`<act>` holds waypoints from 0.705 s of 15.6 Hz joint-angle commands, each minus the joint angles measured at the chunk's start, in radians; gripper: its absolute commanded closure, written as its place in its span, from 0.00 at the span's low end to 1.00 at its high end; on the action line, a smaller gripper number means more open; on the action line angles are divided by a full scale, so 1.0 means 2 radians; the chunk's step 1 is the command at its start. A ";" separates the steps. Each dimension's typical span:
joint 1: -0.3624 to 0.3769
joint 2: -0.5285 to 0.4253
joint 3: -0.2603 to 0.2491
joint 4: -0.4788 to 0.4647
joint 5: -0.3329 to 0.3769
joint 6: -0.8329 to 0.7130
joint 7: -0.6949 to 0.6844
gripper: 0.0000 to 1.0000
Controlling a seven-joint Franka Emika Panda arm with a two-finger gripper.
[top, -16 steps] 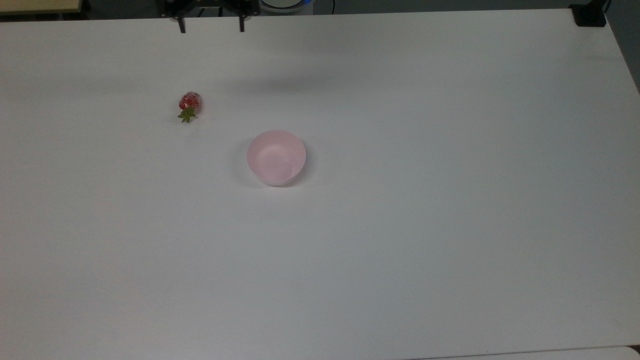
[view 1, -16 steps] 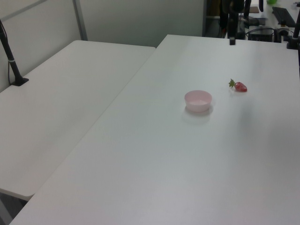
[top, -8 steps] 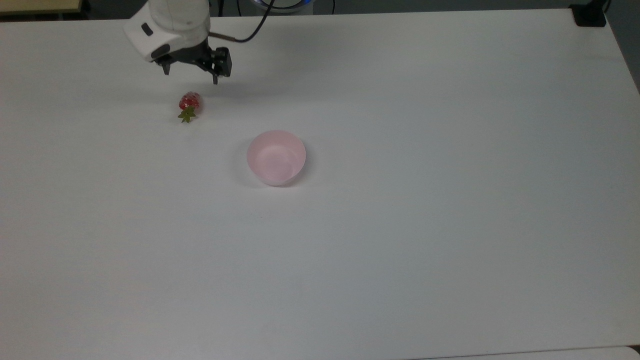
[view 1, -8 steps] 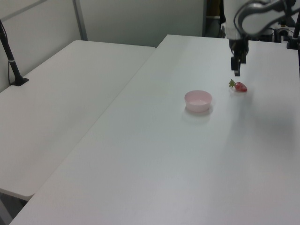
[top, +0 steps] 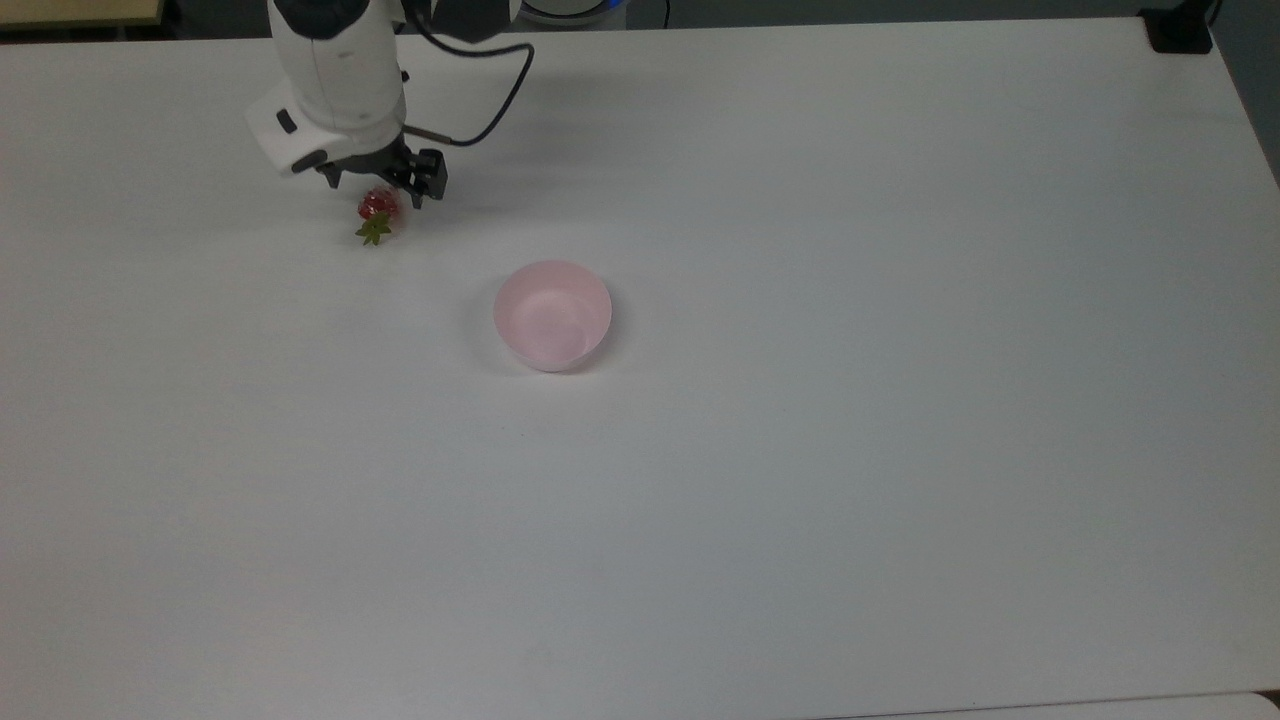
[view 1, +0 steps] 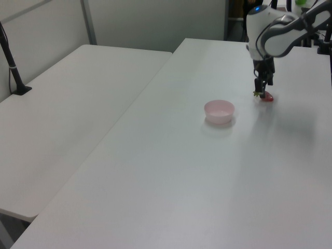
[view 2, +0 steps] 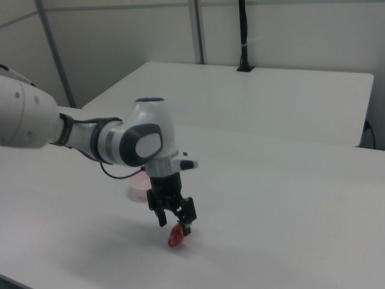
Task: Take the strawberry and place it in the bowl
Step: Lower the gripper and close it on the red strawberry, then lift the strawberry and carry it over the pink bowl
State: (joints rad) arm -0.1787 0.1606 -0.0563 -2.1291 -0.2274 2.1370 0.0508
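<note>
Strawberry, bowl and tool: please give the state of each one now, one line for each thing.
strawberry: lying on its side on the table, not lifted, between the tool's open fingers.
bowl: upright, empty, standing apart from the strawberry.
tool: open, lowered around the strawberry, not yet closed.

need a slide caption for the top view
End effector open, lowered around the strawberry on the white table, pink bowl empty nearby.

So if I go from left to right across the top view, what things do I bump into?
The strawberry, with the gripper open right around it, so those two share a spot → then the pink bowl, all on the white table.
</note>
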 commanded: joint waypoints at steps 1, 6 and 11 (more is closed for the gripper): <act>0.000 0.022 -0.001 -0.003 -0.007 0.022 0.015 0.00; -0.002 0.021 -0.001 -0.001 -0.002 0.022 0.015 0.62; -0.005 0.016 -0.001 0.005 -0.001 0.018 0.014 0.68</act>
State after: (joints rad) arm -0.1842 0.2119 -0.0566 -2.1195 -0.2273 2.1667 0.0661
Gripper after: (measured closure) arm 0.590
